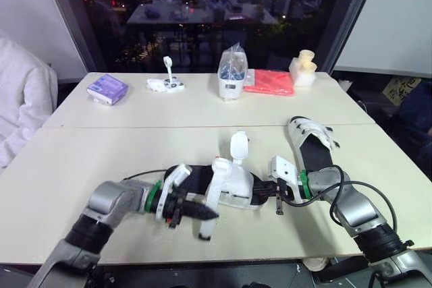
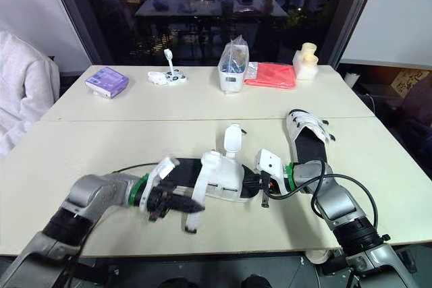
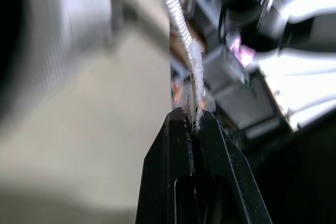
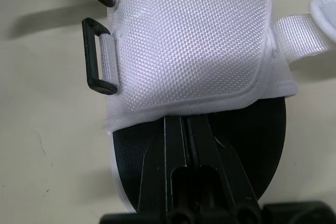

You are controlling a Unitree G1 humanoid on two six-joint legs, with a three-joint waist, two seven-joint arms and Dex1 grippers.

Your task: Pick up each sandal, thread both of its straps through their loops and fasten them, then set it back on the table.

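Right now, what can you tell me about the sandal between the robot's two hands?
The sandal has a white woven upper, a black sole and black rectangular loops. It lies on or just above the table between the arms, straps unfastened, one standing up. The left gripper pinches a strap; the right gripper's shut fingers are tucked into its open end.

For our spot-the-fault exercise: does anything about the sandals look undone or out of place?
Yes: the near sandal is undone. One strap sticks up, another is pinched in the left claw, and its black loops have no strap through them.
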